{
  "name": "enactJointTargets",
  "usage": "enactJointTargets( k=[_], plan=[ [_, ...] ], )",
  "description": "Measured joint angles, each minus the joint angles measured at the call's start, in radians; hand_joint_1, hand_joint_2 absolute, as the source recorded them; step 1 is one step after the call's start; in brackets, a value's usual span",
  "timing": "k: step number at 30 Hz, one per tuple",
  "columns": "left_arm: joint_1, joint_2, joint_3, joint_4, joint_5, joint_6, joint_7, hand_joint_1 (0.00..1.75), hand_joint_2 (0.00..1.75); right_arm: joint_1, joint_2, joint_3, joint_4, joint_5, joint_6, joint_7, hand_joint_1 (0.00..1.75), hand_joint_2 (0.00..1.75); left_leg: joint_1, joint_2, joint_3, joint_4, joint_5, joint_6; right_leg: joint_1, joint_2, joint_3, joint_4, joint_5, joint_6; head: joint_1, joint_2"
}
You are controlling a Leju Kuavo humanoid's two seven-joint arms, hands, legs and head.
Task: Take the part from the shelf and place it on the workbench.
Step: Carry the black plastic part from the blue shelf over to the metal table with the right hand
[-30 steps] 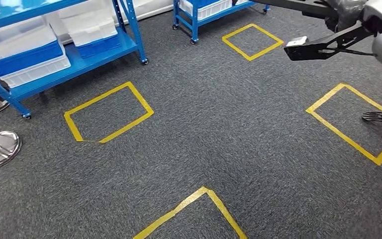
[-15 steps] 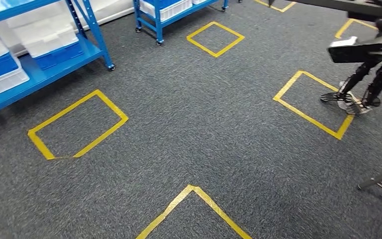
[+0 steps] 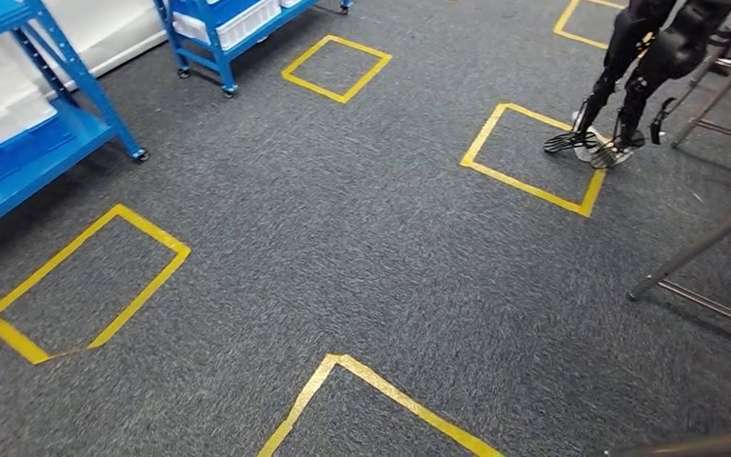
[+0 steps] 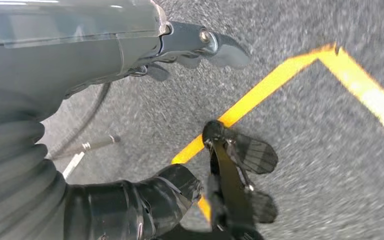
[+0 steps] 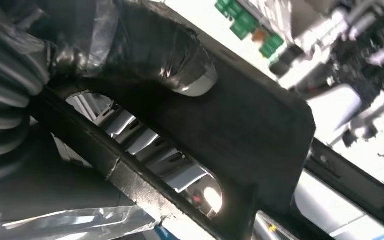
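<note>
Close against the rt wrist cam, the flat black part with a long rounded slot (image 5: 260, 130) lies across the rt hand (image 5: 130, 45). The thick thumb, wrapped in shiny black film, presses down on the part's top face, and the part runs slantwise away from the ribbed wrist cover. So the rt hand grips the part; the other fingers are hidden under it. Through the slot and past the part's edge, blurred silver machine pieces and green connectors show; can't tell what they belong to.

Lt hand (image 4: 180, 45) hangs down w/ the arm, palm side toward the floor, holding nothing. Its grey fingers stick out straight, the black-wrapped thumb is beneath them, apart from the fingers.

Floor is dark grey carpet (image 3: 362, 238) w/ yellow tape squares: one near centre (image 3: 381, 381), one near left (image 3: 143, 228), one far right (image 3: 523, 181). A tape corner (image 4: 265, 90) also lies under the lt hand.

Far left is a blue metal shelf on castors (image 3: 67, 124) w/ white plastic bins (image 3: 0, 105). A second blue shelf (image 3: 205, 43) stands farther back.

Far right, black legs of another robot (image 3: 628, 76) stand at the edge of the far-right square. Slanted grey metal stand legs (image 3: 695, 252) are on the right.
</note>
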Motion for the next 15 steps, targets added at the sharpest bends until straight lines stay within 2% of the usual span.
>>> enactJointTargets(
  k=[1,2,3,4,6,7,8,10,11,12,14,15],
  plan=[
    [0.001,-0.001,0.001,0.0,-0.001,-0.001,0.0,0.0,1.75,-0.009,-0.019,0.01,-0.013,0.0,0.004,-0.005,1.75,1.75,-0.001,-0.006,-0.024,0.05,-0.014,0.002,0.002,0.012,0.0,0.001,0.0,-0.001,0.001,0.0],
    [0.002,-0.001,0.003,0.0,-0.002,-0.002,0.0,0.0,1.75,-0.019,-0.041,0.02,-0.026,0.0,0.008,-0.01,1.75,1.75,-0.001,-0.008,-0.034,0.069,-0.008,0.005,0.004,0.026,0.0,0.003,-0.001,-0.002,0.001,0.0],
    [0.003,-0.001,0.005,0.0,-0.004,-0.001,0.001,0.0,1.75,-0.029,-0.06,0.03,-0.04,0.0,0.012,-0.016,1.75,1.75,-0.001,-0.011,-0.026,0.046,0.02,0.007,0.005,0.04,0.001,0.005,-0.002,-0.002,0.001,0.0],
    [0.004,-0.001,0.007,0.0,-0.006,-0.001,0.002,0.0,1.75,-0.041,-0.079,0.039,-0.052,0.001,0.015,-0.021,1.75,1.75,-0.001,-0.021,-0.003,-0.009,0.061,0.011,0.005,0.055,0.001,0.009,-0.004,-0.002,0.001,0.0],
    [0.006,0.001,0.01,0.0,-0.009,0.001,0.005,0.0,1.75,-0.067,-0.112,0.058,-0.076,0.003,0.021,-0.027,1.75,1.75,0.001,-0.073,0.049,-0.132,0.121,0.018,0.001,0.084,-0.003,0.016,-0.007,0.001,0.001,0.0],
    [0.006,0.001,0.011,0.0,-0.009,0.001,0.006,0.0,1.75,-0.077,-0.125,0.066,-0.086,0.004,0.024,-0.029,1.75,1.75,0.002,-0.094,0.066,-0.169,0.131,0.02,-0.002,0.099,-0.007,0.019,-0.006,0.006,0.001,0.0],
    [0.005,0.002,0.012,0.0,-0.01,0.001,0.008,0.0,1.75,-0.085,-0.135,0.072,-0.095,0.005,0.028,-0.031,1.75,1.75,0.0,-0.105,0.075,-0.186,0.128,0.021,-0.006,0.114,-0.013,0.02,-0.003,0.012,0.001,0.0],
    [0.0,0.0,0.014,0.0,-0.011,0.001,0.008,0.0,1.75,-0.097,-0.155,0.077,-0.112,0.006,0.037,-0.036,1.75,1.75,-0.003,-0.081,0.086,-0.204,0.13,0.024,-0.014,0.145,-0.021,0.016,0.005,0.028,0.0,0.0],
    [-0.002,0.0,0.014,0.0,-0.012,0.001,0.009,0.0,1.75,-0.105,-0.168,0.077,-0.119,0.007,0.043,-0.038,1.75,1.75,-0.004,-0.065,0.092,-0.214,0.135,0.029,-0.015,0.136,-0.024,0.018,0.004,0.033,0.001,0.0],
    [-0.003,-0.001,0.014,0.0,-0.013,0.001,0.008,0.0,1.75,-0.117,-0.179,0.078,-0.126,0.008,0.049,-0.04,1.75,1.75,-0.003,-0.048,0.097,-0.226,0.14,0.035,-0.014,0.108,-0.033,0.035,-0.007,0.038,0.001,0.0],
    [-0.002,-0.001,0.015,0.0,-0.015,0.0,0.008,0.0,1.75,-0.138,-0.196,0.081,-0.139,0.013,0.061,-0.044,1.75,1.75,-0.005,-0.013,0.105,-0.241,0.146,0.043,-0.013,0.027,-0.076,0.126,-0.059,0.048,0.002,0.0],
    [-0.001,0.0,0.015,0.0,-0.016,0.0,0.008,0.0,1.75,-0.144,-0.201,0.082,-0.143,0.016,0.065,-0.045,1.75,1.75,-0.006,0.003,0.106,-0.242,0.146,0.044,-0.016,0.001,-0.107,0.189,-0.089,0.054,0.002,0.0]
  ],
)
